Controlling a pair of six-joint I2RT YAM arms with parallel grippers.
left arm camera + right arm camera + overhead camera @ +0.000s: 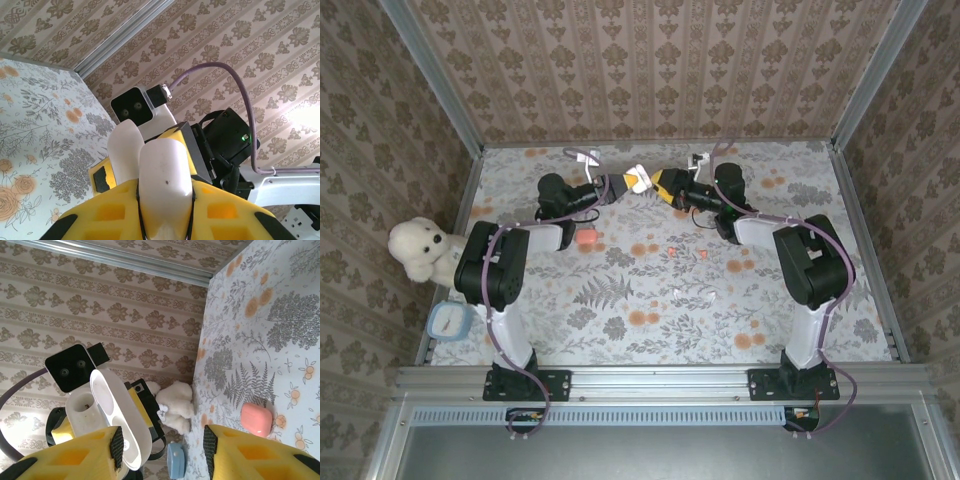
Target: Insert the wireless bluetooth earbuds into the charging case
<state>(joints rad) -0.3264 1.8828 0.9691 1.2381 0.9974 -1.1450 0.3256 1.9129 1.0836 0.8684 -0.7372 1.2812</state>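
Nearest the bases, at the left edge of the flowered table (620, 335): blue alarm clock, white face. Just beyond it, teddy bear (420, 248) against the left wall.

Mid-table, between the two arms: white earbuds (713, 294), tiny, lying loose and close together. A little farther out, red-orange earbuds (672, 249), also loose on the pattern and set apart from each other. To their left, pink case (586, 237), closed, flat on the table just beside the left arm.

Farther still, raised above the table near the back wall: left gripper (632, 181) clamped tight on the white charging case (107, 395), lid swung open and wells facing the other arm. The wells look empty.

Directly opposite, right gripper (162, 445) with fingers parted to a middling gap — nothing gripped between the black pads. One pad just beside the open lid's edge; touching or not, cannot tell.
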